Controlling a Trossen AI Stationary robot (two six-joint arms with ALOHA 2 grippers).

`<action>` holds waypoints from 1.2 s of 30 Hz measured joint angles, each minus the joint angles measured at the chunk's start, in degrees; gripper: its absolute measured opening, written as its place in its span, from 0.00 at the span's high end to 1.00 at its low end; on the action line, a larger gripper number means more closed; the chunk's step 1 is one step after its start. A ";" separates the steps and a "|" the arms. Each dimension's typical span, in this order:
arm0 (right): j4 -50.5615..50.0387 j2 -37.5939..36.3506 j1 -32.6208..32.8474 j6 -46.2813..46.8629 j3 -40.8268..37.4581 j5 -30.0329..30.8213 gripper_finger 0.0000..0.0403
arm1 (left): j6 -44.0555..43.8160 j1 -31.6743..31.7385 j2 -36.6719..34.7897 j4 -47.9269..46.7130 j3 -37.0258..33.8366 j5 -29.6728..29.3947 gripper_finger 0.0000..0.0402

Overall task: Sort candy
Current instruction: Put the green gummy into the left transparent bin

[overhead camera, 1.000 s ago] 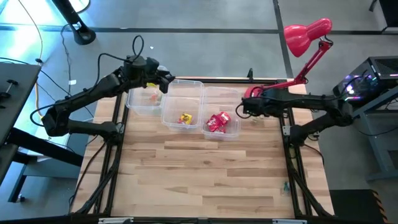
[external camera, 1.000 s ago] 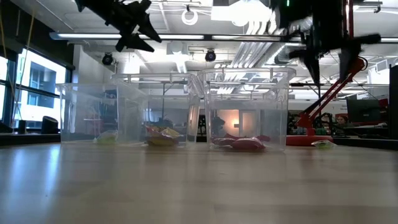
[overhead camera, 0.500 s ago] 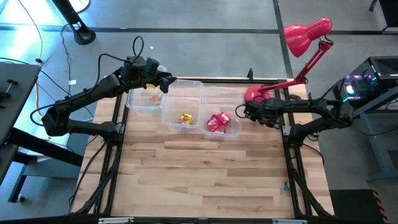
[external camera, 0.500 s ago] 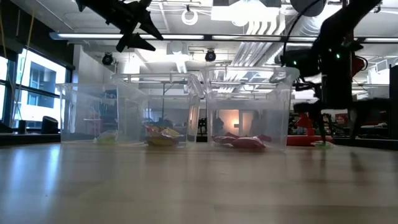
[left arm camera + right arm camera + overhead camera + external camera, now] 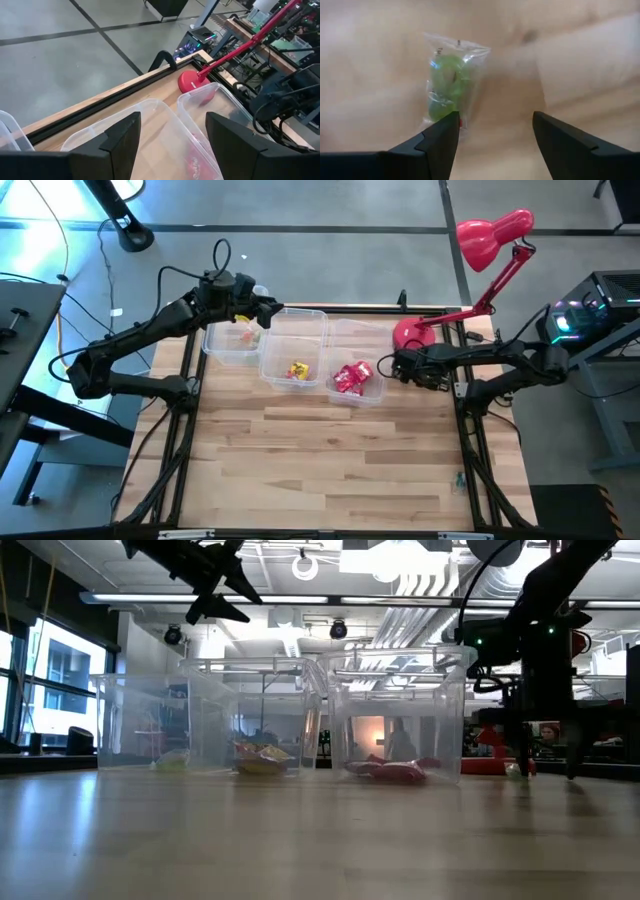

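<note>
Right gripper [image 5: 492, 131] low over the worktop [image 5: 330, 450], fingers spread, straddling nothing yet; green candy [image 5: 447, 80] in clear wrap lying flat just ahead, right of the three bins [image 5: 300, 330]. Red packets [image 5: 350, 376] in the right bin, yellow packet [image 5: 297, 370] in the middle one, small pieces [image 5: 246, 335] in the left. Left gripper [image 5: 262, 312] parked above the left bin, fingers wide, empty.

No readable text

We find no legible words, numbers or brands; the clear wrapper of the green candy [image 5: 447, 80] bears small marks we cannot read.
</note>
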 joint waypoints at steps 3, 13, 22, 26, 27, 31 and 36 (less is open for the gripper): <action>-0.62 0.00 2.05 -6.09 0.00 -8.67 0.39 | 0.09 0.00 0.00 0.02 0.00 -0.13 0.46; -2.42 -1.45 13.98 -12.57 -0.02 -16.78 0.39 | 0.95 0.00 0.00 0.07 0.00 -1.28 0.46; -0.10 -8.74 22.53 -5.34 3.20 -7.81 0.39 | 0.97 0.00 0.00 0.11 0.00 -2.39 0.46; 3.43 -6.28 23.40 -3.07 3.04 -7.22 0.39 | 0.95 -0.02 0.00 0.09 0.00 -3.05 0.46; 2.32 -4.88 23.38 -2.96 3.00 -5.95 0.39 | 0.90 -0.02 0.00 0.09 0.00 -3.05 0.46; -3.43 -0.24 23.14 0.67 2.90 0.48 0.39 | 0.48 -0.02 0.00 -0.08 0.00 -3.03 0.46; 2.71 2.31 22.83 0.91 2.91 2.26 0.39 | 0.44 0.00 0.00 -0.49 0.00 -3.03 0.46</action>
